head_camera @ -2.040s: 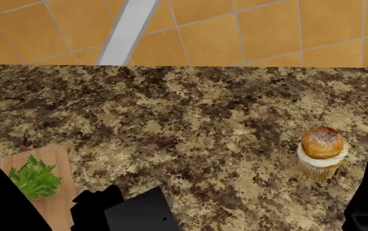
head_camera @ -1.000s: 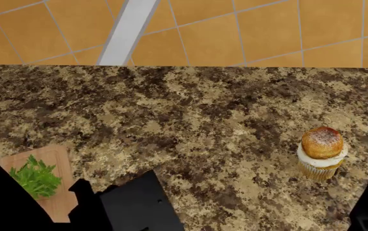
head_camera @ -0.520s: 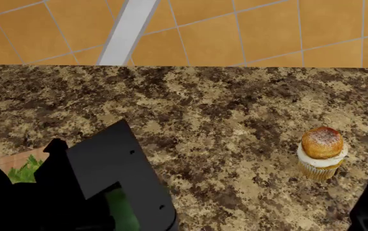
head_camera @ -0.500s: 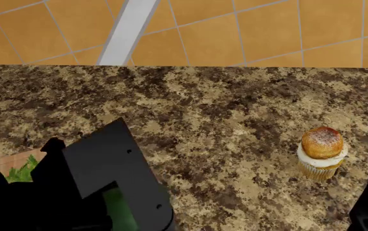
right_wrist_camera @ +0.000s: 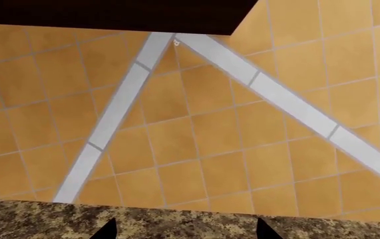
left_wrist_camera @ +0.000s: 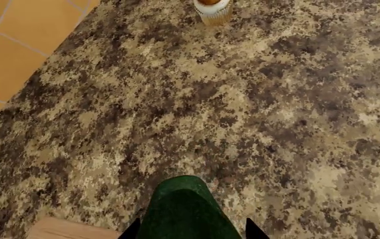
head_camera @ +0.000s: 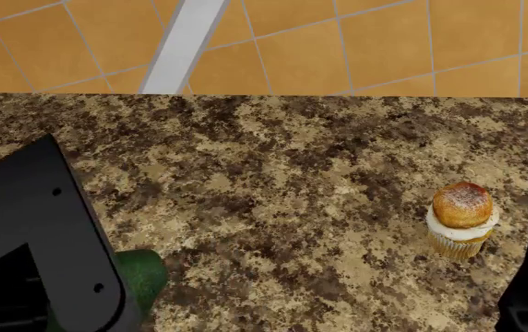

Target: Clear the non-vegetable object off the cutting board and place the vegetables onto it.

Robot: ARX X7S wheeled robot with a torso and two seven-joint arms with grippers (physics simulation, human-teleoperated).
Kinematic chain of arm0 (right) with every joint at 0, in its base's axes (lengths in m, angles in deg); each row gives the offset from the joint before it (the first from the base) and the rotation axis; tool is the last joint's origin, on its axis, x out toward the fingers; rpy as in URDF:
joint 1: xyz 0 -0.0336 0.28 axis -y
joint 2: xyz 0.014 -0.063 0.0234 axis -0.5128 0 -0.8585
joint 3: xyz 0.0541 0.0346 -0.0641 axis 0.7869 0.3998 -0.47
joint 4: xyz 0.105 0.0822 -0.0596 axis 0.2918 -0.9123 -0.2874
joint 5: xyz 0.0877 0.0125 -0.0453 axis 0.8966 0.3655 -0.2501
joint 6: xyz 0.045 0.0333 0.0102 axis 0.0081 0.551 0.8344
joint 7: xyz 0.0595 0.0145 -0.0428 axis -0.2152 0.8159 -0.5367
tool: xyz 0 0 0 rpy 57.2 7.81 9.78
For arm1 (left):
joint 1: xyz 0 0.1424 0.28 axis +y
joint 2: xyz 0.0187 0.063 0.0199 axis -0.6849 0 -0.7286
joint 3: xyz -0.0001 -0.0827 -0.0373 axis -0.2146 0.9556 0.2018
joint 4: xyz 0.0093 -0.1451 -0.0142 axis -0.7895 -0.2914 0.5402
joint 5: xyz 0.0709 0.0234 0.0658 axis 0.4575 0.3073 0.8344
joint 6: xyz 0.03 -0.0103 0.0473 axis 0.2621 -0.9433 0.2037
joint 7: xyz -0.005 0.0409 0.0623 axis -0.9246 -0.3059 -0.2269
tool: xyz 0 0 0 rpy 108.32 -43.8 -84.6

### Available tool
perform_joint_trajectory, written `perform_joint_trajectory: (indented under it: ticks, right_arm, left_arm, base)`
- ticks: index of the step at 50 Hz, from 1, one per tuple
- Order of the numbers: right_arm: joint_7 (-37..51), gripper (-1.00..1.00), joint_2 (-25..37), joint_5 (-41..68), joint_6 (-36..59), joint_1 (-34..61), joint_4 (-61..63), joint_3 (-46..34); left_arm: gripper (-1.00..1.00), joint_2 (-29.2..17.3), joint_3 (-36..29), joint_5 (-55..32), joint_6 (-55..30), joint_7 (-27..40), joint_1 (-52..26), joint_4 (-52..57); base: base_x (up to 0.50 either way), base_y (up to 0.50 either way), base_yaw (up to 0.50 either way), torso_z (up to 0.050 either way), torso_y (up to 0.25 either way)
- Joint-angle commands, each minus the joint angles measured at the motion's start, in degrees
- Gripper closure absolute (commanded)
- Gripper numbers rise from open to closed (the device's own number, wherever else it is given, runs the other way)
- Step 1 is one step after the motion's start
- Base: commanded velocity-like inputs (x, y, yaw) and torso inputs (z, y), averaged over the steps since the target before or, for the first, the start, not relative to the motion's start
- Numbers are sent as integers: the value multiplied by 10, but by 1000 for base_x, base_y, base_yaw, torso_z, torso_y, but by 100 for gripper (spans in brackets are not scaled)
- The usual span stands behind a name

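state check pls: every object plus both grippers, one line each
cupcake: upright on the countertop, off the board, untouched
dark green vegetable: held between the left gripper's fingertips, above the counter
cutting board: only a corner visible in the left wrist view, beside the held vegetable
left gripper: shut on the dark green vegetable
right gripper: only fingertips visible, spread apart, holding nothing, facing the tiled wall

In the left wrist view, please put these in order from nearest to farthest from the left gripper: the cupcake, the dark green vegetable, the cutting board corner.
1. Dark green vegetable: between the jaws of the left gripper.
2. Cutting board corner: just beside the gripper.
3. Cupcake: far across the countertop.
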Motion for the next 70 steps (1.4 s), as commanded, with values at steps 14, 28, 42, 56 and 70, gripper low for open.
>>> perform_joint_trajectory:
  ticks: [14,28,42,56,70]
  right_arm:
    - [-9,-100,-25,-14,20,-10,12,29]
    - [-11,-100,-20,-24,8,-1,12,6]
    - [-7,-100,-21,-17,11,-4,16,14]
    - [-1,-100,-24,-3,21,-12,15,36]
    - [4,-100,-21,4,20,-13,16,41]
  left_arm:
    - [100,-84,-9,-91,15,32,-36,70]
    - [100,-162,6,-33,26,19,29,110]
    - [100,-188,19,22,57,-11,94,137]
    - [100,-189,28,100,88,-56,167,141]
    - [100,-199,19,184,95,-84,232,144]
  base:
    - [0,0,0,0,0]
    - [0,0,0,0,0]
    - [0,0,0,0,0]
    - [0,0,0,0,0]
    - [0,0,0,0,0]
